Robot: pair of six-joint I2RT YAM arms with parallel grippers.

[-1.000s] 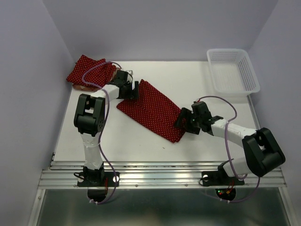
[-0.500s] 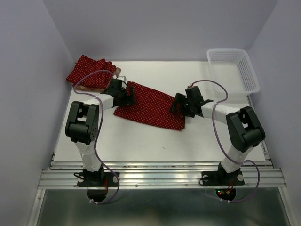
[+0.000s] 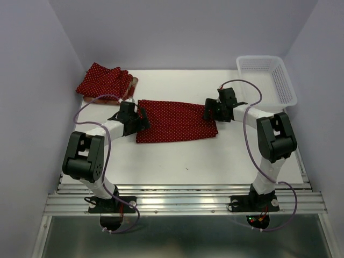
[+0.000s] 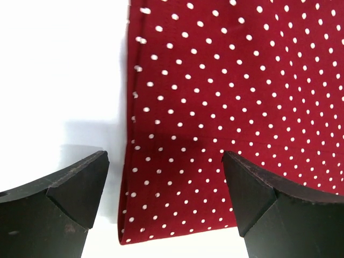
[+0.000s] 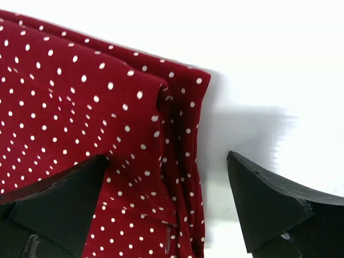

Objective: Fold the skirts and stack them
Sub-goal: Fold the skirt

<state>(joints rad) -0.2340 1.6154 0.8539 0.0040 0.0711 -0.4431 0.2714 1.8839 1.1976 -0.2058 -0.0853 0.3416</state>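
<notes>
Left gripper (image 4: 165, 201): wide, straddling 9 o'clock hem of polka-dot skirt (image 3: 174, 121).
Right gripper (image 5: 166, 204): wide, over 3 o'clock edge.
Advice: pinch all layers squarely before folding.

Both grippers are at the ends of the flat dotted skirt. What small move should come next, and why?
Probably close both: the left gripper and right gripper stand open, each straddling an end edge of the flat, unfolded dotted skirt.

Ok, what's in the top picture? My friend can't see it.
A dark red spotted skirt lies flat across a white table, the left tool at its left end and the right tool at its right end. Folded skirts sit far left, a white basket far right.
</notes>
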